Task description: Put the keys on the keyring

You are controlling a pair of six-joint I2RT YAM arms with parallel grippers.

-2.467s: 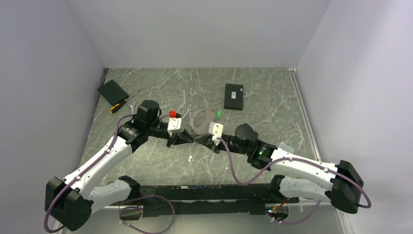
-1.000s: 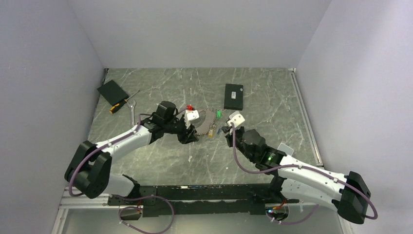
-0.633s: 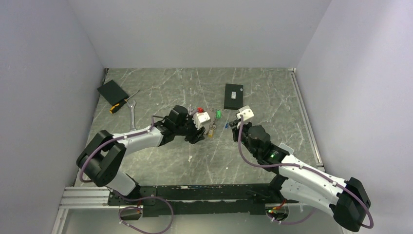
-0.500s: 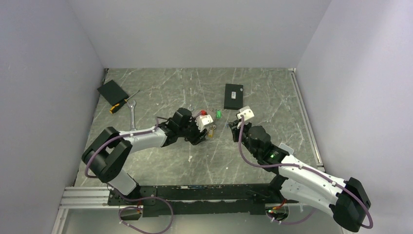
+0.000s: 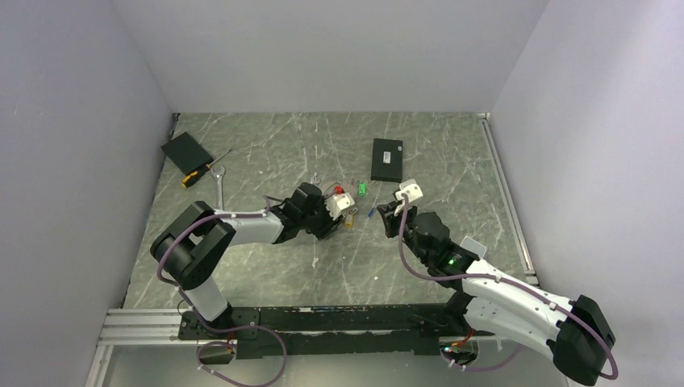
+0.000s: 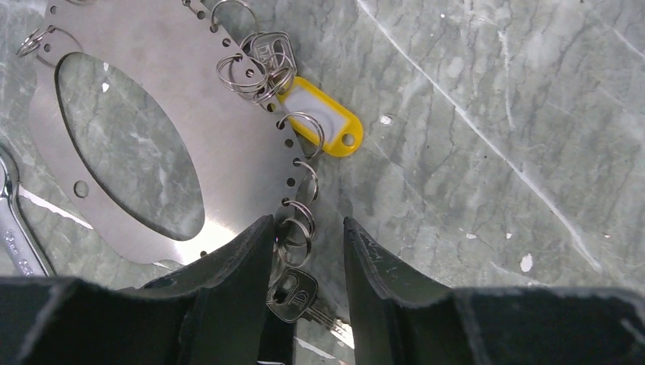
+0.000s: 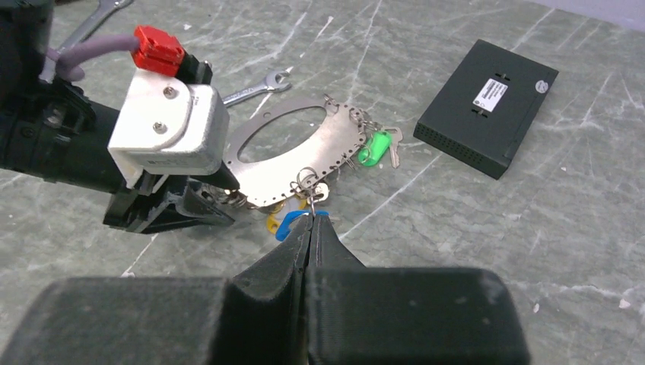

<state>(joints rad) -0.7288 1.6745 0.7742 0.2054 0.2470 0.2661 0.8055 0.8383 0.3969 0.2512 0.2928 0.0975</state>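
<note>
The keyring (image 7: pixel 335 141) is a flat silver plate (image 6: pixel 220 129) with an oval cut-out and a row of edge holes carrying small split rings. A green-tagged key (image 7: pixel 374 147), a yellow tag (image 6: pixel 323 122) and a plain silver key (image 6: pixel 298 295) hang from its edge. My left gripper (image 6: pixel 306 228) is open and low over the plate's edge, straddling a split ring and the silver key. My right gripper (image 7: pixel 312 218) is shut, with the thin ring of a blue-tagged key (image 7: pixel 292 224) pinched at its tips, next to the plate. In the top view the left gripper (image 5: pixel 329 227) hides most of the plate.
A black box (image 5: pixel 387 159) lies behind the keyring. At the back left are a black pad (image 5: pixel 186 151), a screwdriver (image 5: pixel 202 172) and a wrench (image 5: pixel 219 187). A second wrench (image 7: pixel 251 90) lies right by the plate's far side.
My left arm has swung right, bringing its gripper over the keyring's edge, and its jaws have opened. The right gripper has moved back-right, still shut.
</note>
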